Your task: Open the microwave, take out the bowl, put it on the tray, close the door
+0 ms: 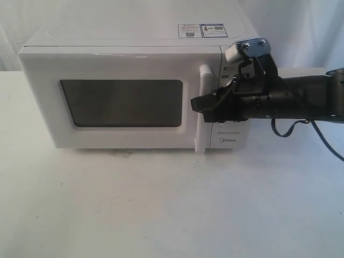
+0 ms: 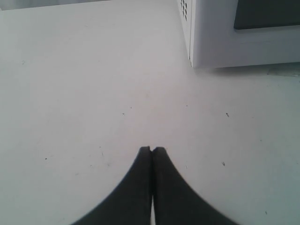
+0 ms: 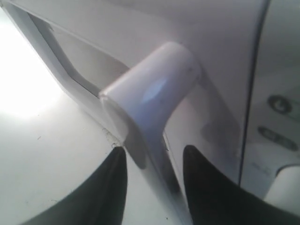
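While its fingers (image 3: 208, 187) stand apart, the right hand (image 3: 154, 149) straddles the handle (image 3: 150, 93) of the door (image 1: 40, 97).

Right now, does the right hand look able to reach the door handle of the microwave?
Probably yes: the right hand has one finger on each side of the handle, with nothing else between them.

Microwave (image 1: 123, 59) on table (image 1: 161, 215); R gripper (image 1: 196, 105) straddles door handle (image 1: 205, 80), just left of ctrl panel (image 1: 232, 135).
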Tool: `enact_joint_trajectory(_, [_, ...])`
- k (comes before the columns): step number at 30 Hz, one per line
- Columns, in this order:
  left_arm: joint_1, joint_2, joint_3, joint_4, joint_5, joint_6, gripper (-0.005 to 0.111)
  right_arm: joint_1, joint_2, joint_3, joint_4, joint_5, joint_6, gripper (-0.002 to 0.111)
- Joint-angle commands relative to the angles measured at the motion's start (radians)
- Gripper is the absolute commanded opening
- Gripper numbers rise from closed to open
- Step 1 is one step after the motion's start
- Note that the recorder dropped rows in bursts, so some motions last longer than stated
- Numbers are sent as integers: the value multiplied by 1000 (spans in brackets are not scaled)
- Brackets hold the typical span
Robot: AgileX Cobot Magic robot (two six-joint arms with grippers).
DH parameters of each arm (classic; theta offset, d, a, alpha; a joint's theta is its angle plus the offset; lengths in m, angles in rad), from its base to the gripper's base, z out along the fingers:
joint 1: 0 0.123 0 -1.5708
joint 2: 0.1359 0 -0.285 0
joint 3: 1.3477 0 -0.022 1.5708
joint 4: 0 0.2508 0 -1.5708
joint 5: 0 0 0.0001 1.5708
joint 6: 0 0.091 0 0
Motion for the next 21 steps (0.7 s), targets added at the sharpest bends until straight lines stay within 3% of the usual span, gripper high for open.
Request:
enact_joint_trajectory(1, [2, -5, 4, -4, 2, 0, 0, 12, 16, -45, 24, 19, -29, 32])
enact_joint_trajectory(8, [2, -5, 4, -4, 2, 0, 0, 12, 16, -45, 24, 73, -29, 1])
enact_joint_trajectory(21, [2, -5, 4, -4, 2, 0, 0, 12, 4, -36, 24, 215, -29, 0])
